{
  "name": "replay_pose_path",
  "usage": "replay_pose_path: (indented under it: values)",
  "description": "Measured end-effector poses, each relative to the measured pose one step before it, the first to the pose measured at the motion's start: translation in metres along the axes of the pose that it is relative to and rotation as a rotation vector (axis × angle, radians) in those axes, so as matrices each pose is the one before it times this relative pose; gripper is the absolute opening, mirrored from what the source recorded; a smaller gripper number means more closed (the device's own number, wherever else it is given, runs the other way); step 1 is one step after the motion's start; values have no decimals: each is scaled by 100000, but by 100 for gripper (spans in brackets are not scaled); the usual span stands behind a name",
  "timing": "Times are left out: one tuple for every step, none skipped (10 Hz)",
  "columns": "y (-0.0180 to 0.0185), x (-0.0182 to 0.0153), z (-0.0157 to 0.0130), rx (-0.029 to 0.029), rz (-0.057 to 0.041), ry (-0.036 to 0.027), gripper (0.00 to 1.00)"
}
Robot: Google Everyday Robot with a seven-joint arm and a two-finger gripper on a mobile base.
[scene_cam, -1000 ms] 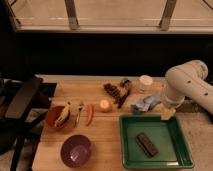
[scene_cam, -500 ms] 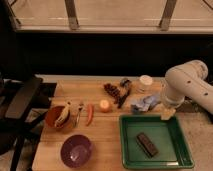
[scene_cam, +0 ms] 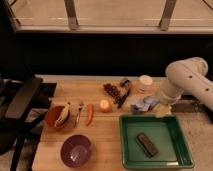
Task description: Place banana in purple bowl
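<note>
The pale yellow-cream banana [scene_cam: 62, 115] lies in the orange-brown bowl [scene_cam: 51, 120] at the table's left side. The glossy purple bowl [scene_cam: 76, 150] stands at the front left, just below and to the right of the orange-brown bowl, with nothing in it. My gripper [scene_cam: 163, 110] hangs at the end of the white arm [scene_cam: 186, 80] at the right, over the far right corner of the green tray, far from both bowls.
A slim red chili pepper [scene_cam: 89, 114], a small orange fruit [scene_cam: 104, 105] and dark grapes [scene_cam: 114, 92] lie mid-table. A blue cloth [scene_cam: 144, 104] and a white cup [scene_cam: 145, 81] sit near the arm. The green tray [scene_cam: 172, 131] holds a dark bar [scene_cam: 147, 144].
</note>
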Motion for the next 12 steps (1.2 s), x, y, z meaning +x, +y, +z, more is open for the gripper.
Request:
replay_pose_path:
  values:
    - [-410, -2452, -371, 546, -5618, -838, 65]
    - [-365, -2388, -363, 604, -5505, -597, 65]
    - [-497, -2430, -429, 954, -5242, -969, 65]
    - [-641, -2716, -444, 1274, -5587, -1797, 65]
    - [-629, -2364, -280, 971, -4340, -2262, 65]
    - [-653, -2494, -166, 786, -4476, -2913, 65]
    - [-522, -2555, -138, 1307, -5108, -2490, 65]
    - [-287, -1893, -168, 1184, -3994, -1773, 65]
    - [-76, -107, -13, 229, -506, 135, 65]
    - [26, 13, 12, -39, 57, -45, 65]
    - [10, 13, -34, 39, 99, -30, 65]
    - [-39, 18, -20, 85, -12, -645, 65]
